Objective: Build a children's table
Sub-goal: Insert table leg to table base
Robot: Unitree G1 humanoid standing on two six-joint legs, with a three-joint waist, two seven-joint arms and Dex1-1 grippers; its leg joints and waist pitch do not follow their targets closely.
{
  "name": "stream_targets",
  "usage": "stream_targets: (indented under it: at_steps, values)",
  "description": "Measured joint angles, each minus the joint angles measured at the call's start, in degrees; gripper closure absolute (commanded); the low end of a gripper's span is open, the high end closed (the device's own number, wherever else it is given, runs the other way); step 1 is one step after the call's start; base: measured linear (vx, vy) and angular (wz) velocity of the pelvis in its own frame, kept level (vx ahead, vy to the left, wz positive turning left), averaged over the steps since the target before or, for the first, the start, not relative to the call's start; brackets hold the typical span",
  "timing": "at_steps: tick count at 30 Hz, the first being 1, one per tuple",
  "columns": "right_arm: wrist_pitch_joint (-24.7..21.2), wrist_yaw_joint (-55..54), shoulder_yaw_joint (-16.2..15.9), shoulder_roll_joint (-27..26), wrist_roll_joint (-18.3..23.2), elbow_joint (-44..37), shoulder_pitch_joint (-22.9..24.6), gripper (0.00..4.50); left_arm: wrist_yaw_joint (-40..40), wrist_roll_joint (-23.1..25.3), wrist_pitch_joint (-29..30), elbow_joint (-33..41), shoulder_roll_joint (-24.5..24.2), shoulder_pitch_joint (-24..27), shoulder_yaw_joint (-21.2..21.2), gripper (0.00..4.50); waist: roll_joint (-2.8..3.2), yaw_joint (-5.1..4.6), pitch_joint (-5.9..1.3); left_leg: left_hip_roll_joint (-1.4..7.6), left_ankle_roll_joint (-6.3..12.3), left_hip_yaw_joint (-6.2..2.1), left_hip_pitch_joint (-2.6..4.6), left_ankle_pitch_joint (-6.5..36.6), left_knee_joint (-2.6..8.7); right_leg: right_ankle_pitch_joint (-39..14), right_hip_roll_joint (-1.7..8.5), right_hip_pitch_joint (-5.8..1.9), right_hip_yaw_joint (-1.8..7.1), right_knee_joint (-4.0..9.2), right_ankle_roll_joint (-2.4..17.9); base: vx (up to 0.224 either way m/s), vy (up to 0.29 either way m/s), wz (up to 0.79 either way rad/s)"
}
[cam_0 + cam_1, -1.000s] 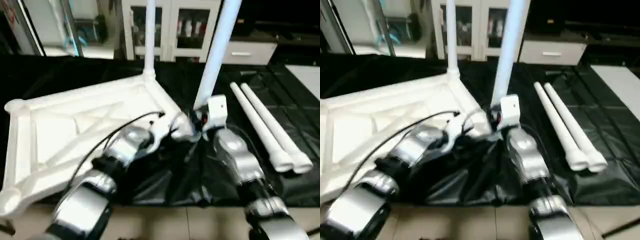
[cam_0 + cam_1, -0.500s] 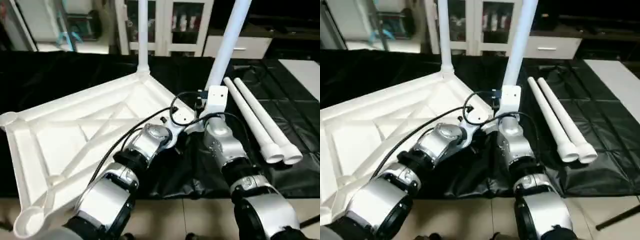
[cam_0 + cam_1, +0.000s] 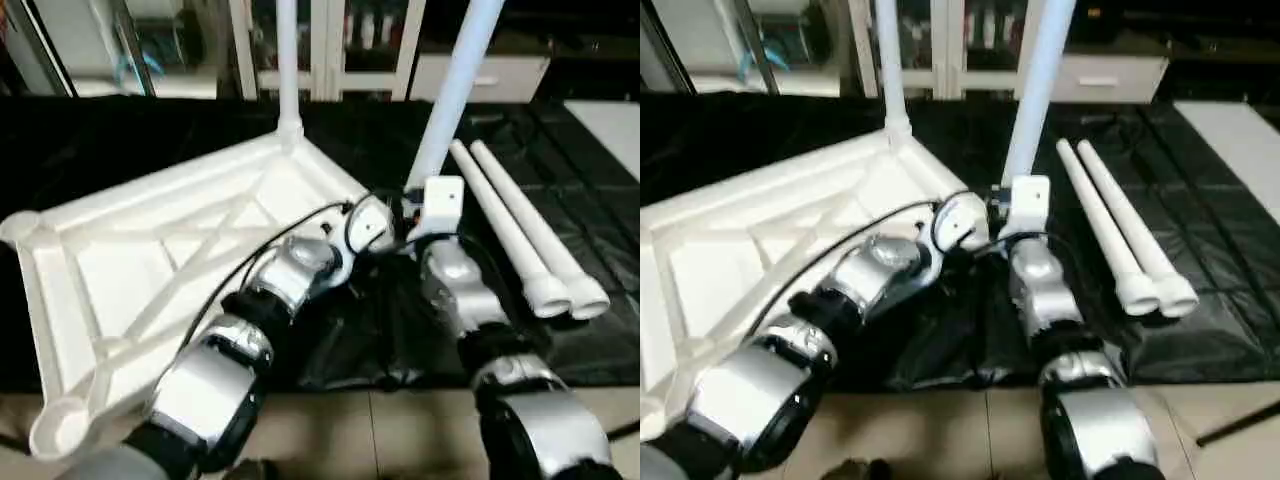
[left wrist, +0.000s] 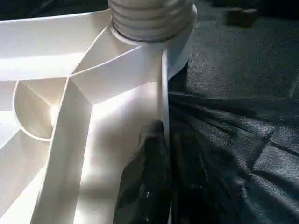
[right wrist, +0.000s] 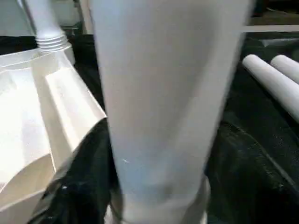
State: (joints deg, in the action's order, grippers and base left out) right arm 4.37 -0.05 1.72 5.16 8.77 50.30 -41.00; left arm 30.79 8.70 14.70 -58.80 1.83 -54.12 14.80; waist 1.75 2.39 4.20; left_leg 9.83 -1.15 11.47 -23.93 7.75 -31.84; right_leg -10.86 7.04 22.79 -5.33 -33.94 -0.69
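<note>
Tabletop (image 3: 150, 260) upside down on black cloth (image 3: 560, 340), one leg (image 3: 287, 60) upright in far corner.
Head views: two spare legs (image 3: 520, 240) lying right. Left wrist: left gripper (image 4: 163, 186) pinching tabletop's edge wall near ribbed socket (image 4: 149, 18). Right wrist: right gripper (image 5: 154, 186) clamped on upright second leg (image 5: 163, 93).

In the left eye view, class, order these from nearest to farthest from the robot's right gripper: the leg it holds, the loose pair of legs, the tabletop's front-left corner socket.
1. The held leg, rising from the right gripper.
2. The loose pair of legs, lying to its right.
3. The front-left corner socket, far across the tabletop.
</note>
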Motion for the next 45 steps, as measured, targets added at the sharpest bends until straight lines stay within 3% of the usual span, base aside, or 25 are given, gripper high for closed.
stream_targets:
  at_steps: [5,7,11,16,23,29,34,45]
  values:
    - [-3.14,5.16,-0.48,1.91,0.82,-7.82,3.98,0.79,0.85,0.03,-1.07,-0.14,-0.93,-0.28,-0.01,4.50,0.16,0.04,-0.10,0.04,0.04,0.21,-0.20,-0.03,-0.19,1.11,0.00,0.14,0.13,0.33,0.25,0.000,0.000,0.00]
    - [-6.73,9.18,-1.36,4.31,2.34,-16.83,8.83,0.65,1.77,0.04,-1.74,-0.23,-1.28,-0.36,0.09,4.50,0.27,0.40,-0.17,0.06,0.06,0.24,-0.21,-0.04,-0.13,1.06,-0.02,0.09,0.11,0.52,0.16,0.000,0.000,0.00]
    - [-12.26,15.28,-1.99,8.98,4.87,-26.89,14.45,0.41,4.28,0.14,-3.51,-0.21,-3.31,-0.16,0.35,4.50,0.34,0.51,-0.22,0.07,0.22,0.28,-0.23,-0.09,-0.31,1.01,-0.07,0.13,0.24,0.58,0.08,0.000,0.000,0.00]
    - [-17.56,25.90,-3.53,16.49,7.72,-36.67,19.34,0.41,11.43,0.14,-5.74,2.33,-7.15,2.01,1.49,4.50,0.54,0.63,-0.36,0.11,0.36,0.37,-0.16,0.01,-0.39,1.01,-0.10,0.03,0.34,0.74,0.07,0.000,0.000,0.00]
    - [-21.99,41.03,-4.30,25.88,11.98,-44.89,23.00,0.41,29.15,-1.27,-9.48,12.54,-14.83,9.04,4.88,4.50,1.04,1.27,-0.84,0.12,0.40,0.37,-0.07,0.04,-0.52,1.01,-0.10,-0.16,0.39,0.76,0.07,0.000,0.000,0.00]
    - [-24.17,51.44,-7.54,30.66,13.20,-45.75,23.35,0.41,37.77,-2.18,-9.90,18.84,-18.47,12.23,8.04,4.50,1.12,2.80,-1.01,0.13,0.41,0.39,0.10,0.05,-0.72,1.03,-0.10,-0.42,0.45,0.68,0.10,0.000,0.000,0.00]
    - [-25.48,56.03,-11.24,31.31,12.81,-45.71,23.31,0.41,40.54,-2.04,-7.54,22.55,-19.59,13.71,9.34,4.50,1.02,2.76,-1.00,0.07,0.48,0.79,0.85,0.12,-0.69,0.98,-0.11,-0.83,1.09,0.69,0.03,0.000,0.000,0.00]
    - [-22.21,57.47,-15.95,29.16,6.26,-39.13,19.34,0.41,40.89,-1.59,-5.85,25.15,-20.12,14.44,10.16,4.50,0.75,2.72,-1.11,0.05,0.59,1.20,0.92,0.18,-0.74,0.99,-0.16,-0.74,1.53,0.69,0.03,0.000,0.000,0.00]
